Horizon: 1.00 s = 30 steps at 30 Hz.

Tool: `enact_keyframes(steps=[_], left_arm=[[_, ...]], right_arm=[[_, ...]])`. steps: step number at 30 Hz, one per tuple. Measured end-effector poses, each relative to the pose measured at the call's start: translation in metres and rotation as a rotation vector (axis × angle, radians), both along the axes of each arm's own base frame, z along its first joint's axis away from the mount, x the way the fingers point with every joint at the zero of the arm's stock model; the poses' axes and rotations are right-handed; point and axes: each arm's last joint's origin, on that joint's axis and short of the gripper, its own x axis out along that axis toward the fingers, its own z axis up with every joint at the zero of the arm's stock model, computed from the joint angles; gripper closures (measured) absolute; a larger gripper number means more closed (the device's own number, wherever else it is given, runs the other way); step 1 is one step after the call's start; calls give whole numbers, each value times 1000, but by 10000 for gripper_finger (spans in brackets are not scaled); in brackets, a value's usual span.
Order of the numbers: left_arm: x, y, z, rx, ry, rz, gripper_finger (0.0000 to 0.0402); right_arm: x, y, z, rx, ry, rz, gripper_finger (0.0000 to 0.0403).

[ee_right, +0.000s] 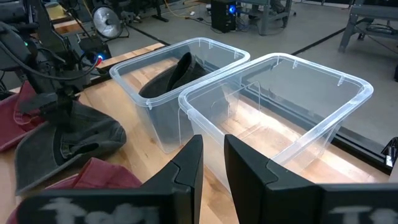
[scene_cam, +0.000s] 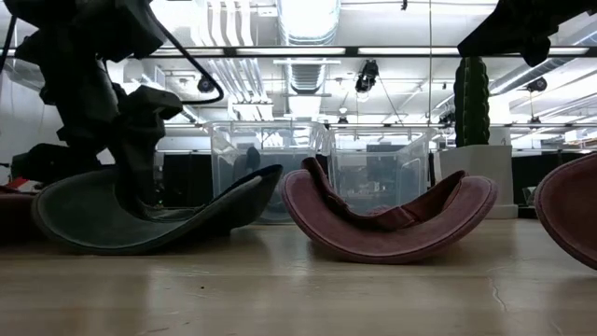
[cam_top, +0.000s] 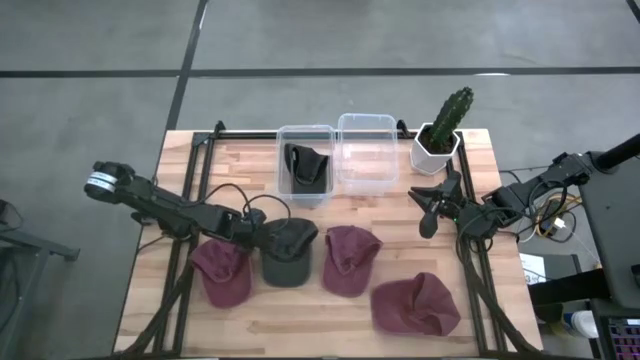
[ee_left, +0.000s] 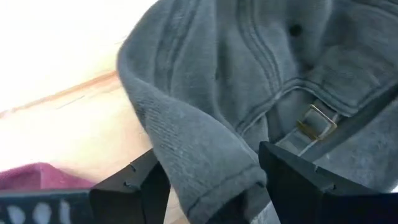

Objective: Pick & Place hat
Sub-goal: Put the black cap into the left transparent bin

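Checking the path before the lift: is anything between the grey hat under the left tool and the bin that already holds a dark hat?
Nothing visible stands in the way. The left tool straddles the grey hat at its rim, jaws open. The bin with the dark hat sits just behind it across bare table; its own wall must be cleared.

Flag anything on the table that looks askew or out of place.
Nothing is spilled or damaged. The grey cap sits tilted, one edge lifted between the open fingers of the left gripper. The maroon caps lie loosely scattered.
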Motion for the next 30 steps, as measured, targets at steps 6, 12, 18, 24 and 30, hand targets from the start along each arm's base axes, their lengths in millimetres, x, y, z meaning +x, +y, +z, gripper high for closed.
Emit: enact_keyframes(steps=[6, 12, 18, 24, 30], left_arm=[[0, 0, 0, -6, -7, 45, 239], [1, 1, 1, 9, -25, 71, 347], [3, 2, 2, 9, -54, 128, 390], [4, 2, 13, -1, -116, 159, 395], [6, 3, 37, 8, -177, 180, 395]], right_arm=[[0, 0, 0, 0, 0, 0, 344], [0, 0, 0, 1, 0, 0, 344], [0, 0, 0, 3, -2, -1, 344], [0, 0, 0, 3, -2, -1, 344], [0, 0, 0, 3, -2, -1, 344]])
